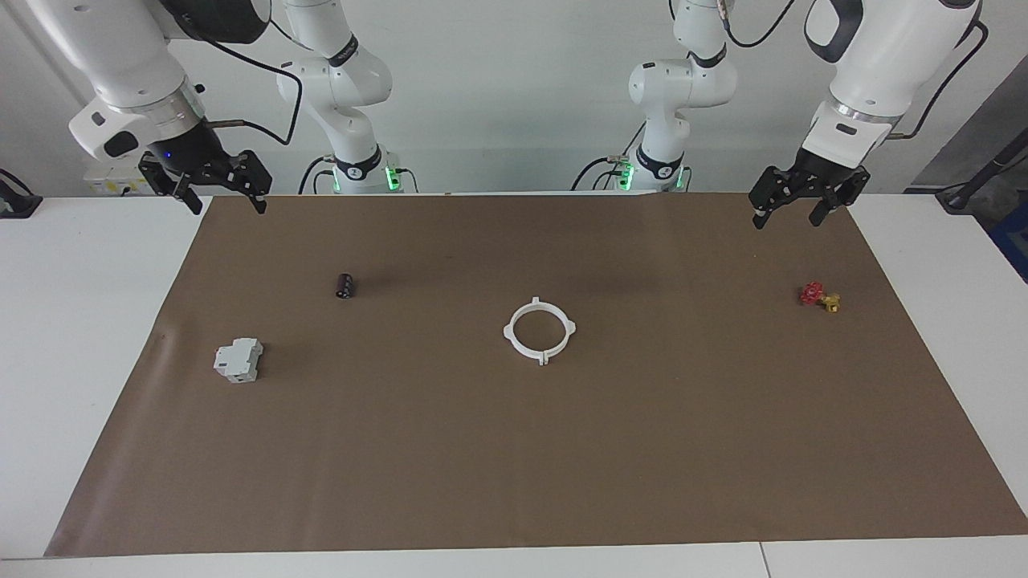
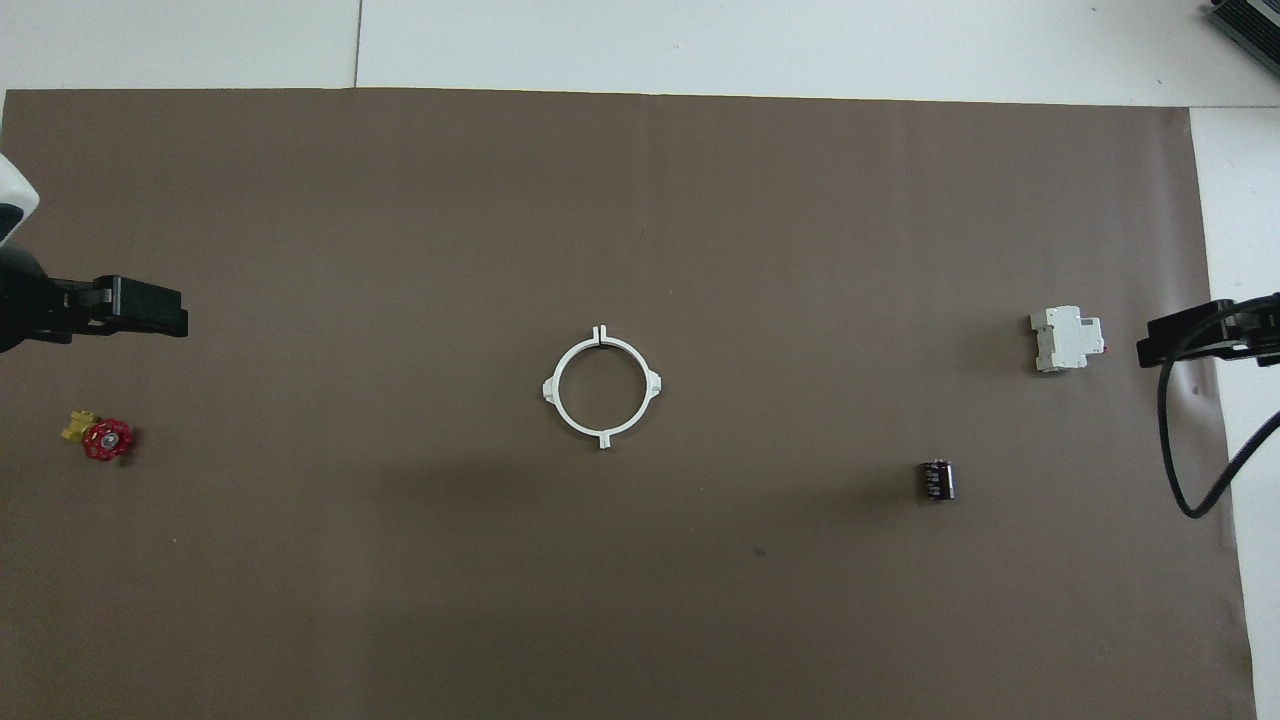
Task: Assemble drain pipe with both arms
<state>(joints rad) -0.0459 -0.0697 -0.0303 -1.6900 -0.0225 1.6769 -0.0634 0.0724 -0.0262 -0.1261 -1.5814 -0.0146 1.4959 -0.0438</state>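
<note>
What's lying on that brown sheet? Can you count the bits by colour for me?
White: 2, the ring and the boxy block
Dark: 1, the small cylinder
Red and yellow: 1, the little valve
Total: 4

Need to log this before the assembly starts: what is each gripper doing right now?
Left gripper: open, holding nothing, raised over the mat's left edge.
Right gripper: open, holding nothing, raised over the mat's right edge.

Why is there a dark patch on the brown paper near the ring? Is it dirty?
Probably shadow: in the facing view a soft dark smudge lies on the brown paper, nearer the robots than the white ring; in the overhead view, a broader dim band.
</note>
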